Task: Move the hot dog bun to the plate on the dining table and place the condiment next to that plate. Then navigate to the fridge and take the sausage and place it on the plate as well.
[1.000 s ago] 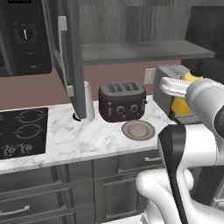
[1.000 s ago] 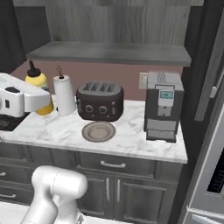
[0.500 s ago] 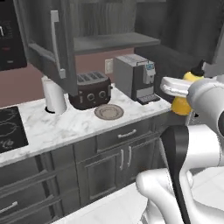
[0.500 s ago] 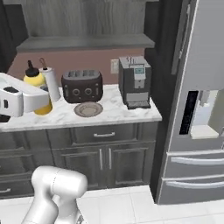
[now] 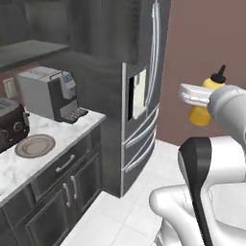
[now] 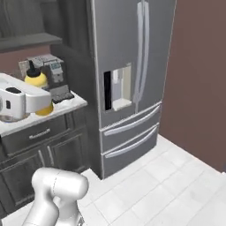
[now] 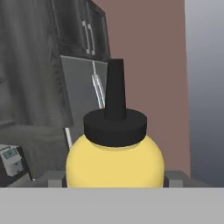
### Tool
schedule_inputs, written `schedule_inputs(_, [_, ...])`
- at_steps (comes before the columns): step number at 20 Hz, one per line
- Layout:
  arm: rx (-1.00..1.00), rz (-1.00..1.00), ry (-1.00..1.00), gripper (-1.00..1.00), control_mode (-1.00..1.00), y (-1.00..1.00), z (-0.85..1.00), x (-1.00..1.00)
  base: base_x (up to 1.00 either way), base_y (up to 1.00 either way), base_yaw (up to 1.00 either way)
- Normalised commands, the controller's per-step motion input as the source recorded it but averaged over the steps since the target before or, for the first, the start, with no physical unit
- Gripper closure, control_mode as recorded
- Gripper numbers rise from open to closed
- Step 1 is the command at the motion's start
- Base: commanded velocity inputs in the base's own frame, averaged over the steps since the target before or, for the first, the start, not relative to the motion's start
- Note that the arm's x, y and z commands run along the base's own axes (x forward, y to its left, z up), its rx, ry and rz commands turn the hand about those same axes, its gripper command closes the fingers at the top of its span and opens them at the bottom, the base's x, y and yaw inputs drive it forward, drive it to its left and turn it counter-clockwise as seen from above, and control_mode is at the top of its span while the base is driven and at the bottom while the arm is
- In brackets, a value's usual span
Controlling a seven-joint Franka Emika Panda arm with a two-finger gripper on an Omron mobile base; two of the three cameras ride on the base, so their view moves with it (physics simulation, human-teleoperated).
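My gripper [image 7: 114, 179] is shut on the condiment, a yellow squeeze bottle [image 7: 114, 162] with a black cone cap, which fills the middle of the hand view. From the left base view the bottle [image 5: 202, 113] hangs upright in the air at the right, held in the gripper [image 5: 203, 106] at the end of the white hand. In the right base view the bottle [image 6: 39, 80] sits at the left behind the hand, with the gripper [image 6: 42, 100] around it. The steel fridge [image 5: 142, 96] [image 6: 128, 75] stands shut ahead. The hot dog bun, sausage and dining table plate are out of view.
A marble counter [image 5: 72, 132] runs left of the fridge, carrying a coffee machine [image 5: 47, 92], a dark toaster [image 5: 9, 122] and a round grey dish [image 5: 34, 145]. Dark cabinets sit below. White tiled floor [image 6: 167, 181] lies open before the fridge, with a brown wall [image 6: 201, 79] to its right.
The base has turned right, so the whole scene slid left: the stove and paper towel roll left the view and the fridge came in. The bottle stays in the gripper.
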Motion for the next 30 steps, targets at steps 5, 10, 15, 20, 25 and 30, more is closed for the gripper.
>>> schedule_inputs(5, [0.00,0.00,0.00,1.00,1.00,0.00,0.00,0.00,-0.34,0.02,-0.92])
schedule_inputs(10, [0.00,0.00,0.00,1.00,1.00,0.00,0.00,0.00,-0.26,0.00,-0.94])
schedule_inputs(15, [0.00,0.00,0.00,1.00,1.00,0.00,0.00,0.00,-0.04,0.00,-0.95])
schedule_inputs(20, [0.00,0.00,0.00,1.00,1.00,0.00,0.00,0.00,0.25,0.00,-0.93])
schedule_inputs(25, [0.00,0.00,0.00,1.00,1.00,0.00,0.00,0.00,0.50,0.04,-0.85])
schedule_inputs(30, [0.00,0.00,0.00,1.00,1.00,0.00,0.00,0.00,0.92,0.25,-0.64])
